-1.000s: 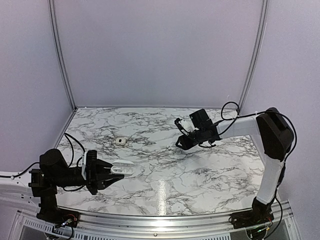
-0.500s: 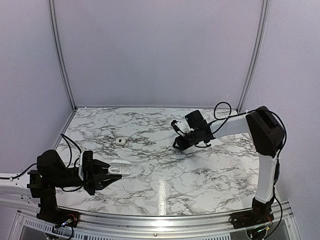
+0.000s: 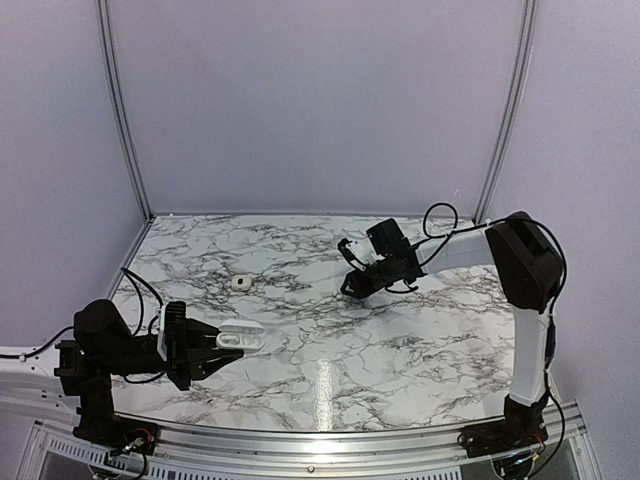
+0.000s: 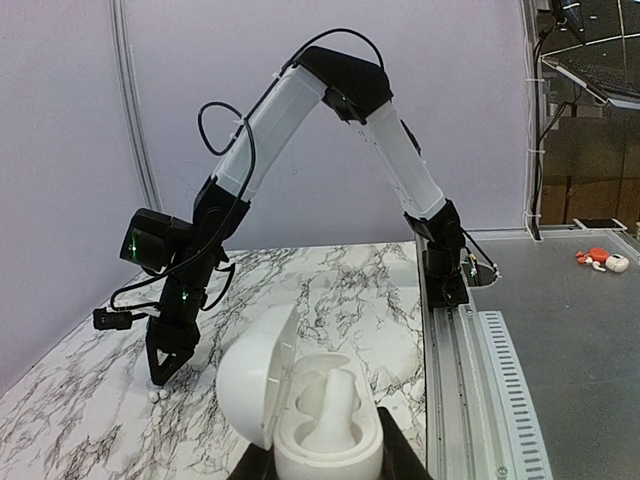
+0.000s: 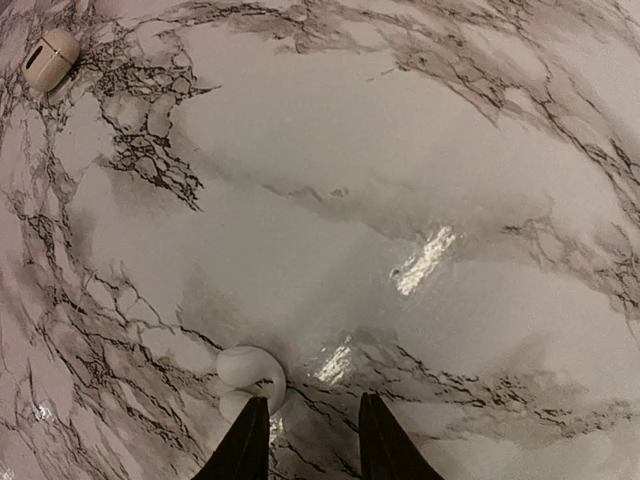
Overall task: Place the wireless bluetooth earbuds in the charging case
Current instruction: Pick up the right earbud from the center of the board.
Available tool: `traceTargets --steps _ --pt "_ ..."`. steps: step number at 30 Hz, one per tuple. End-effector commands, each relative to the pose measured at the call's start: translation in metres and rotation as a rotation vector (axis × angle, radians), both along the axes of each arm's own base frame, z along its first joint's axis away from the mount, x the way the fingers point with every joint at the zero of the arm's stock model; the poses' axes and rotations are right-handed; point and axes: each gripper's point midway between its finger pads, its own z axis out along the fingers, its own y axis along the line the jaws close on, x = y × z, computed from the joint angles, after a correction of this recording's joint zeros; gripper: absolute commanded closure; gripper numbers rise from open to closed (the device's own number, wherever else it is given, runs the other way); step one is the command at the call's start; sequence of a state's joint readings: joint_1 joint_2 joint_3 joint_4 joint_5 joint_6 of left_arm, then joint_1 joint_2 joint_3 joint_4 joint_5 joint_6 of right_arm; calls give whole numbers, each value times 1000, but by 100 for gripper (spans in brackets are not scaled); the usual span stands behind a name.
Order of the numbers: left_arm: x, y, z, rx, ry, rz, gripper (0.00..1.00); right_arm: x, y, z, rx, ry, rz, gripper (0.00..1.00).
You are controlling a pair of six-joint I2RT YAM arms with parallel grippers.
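Top view: the left end effector, low at 8 o'clock, is clenched on the small glossy white pebble-shaped plastic charging case, lid open, held above the grey-veined white marble tabletop. One tiny white rounded plastic earbud with a dark spot lies alone on the tabletop at 12 o'clock from the case, well apart from both arms. The right end effector is down at the tabletop near centre, with the arm reaching in from 3 o'clock.

Left wrist view: the charging case sits at 6 o'clock in the end effector's grip. Its lid stands up at 9 o'clock and the moulded sockets are exposed; whether anything sits in them, cannot tell. The right end effector points down at 9 o'clock, with a tiny white earbud on the tabletop just under its tips.

Right wrist view: the right end effector is released, its dark fingers parted with nothing between them. The near white earbud lies just beside the left fingertip, outside the gap. The far earbud lies at 10 o'clock, well apart.
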State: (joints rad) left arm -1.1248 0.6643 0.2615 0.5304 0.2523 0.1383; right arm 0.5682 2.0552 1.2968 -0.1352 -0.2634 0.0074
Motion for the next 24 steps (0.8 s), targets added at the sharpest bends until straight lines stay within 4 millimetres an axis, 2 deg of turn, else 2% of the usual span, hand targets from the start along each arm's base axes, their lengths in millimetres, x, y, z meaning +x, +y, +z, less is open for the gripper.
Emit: traceTargets --steps 1,14,24 --pt "1 2 9 -38 -23 6 100 7 11 5 27 -11 15 69" --pt "2 3 7 -33 -27 13 100 0 26 6 35 -10 56 67" --pt "2 4 5 -33 -26 17 100 -6 33 -1 26 0 71 65"
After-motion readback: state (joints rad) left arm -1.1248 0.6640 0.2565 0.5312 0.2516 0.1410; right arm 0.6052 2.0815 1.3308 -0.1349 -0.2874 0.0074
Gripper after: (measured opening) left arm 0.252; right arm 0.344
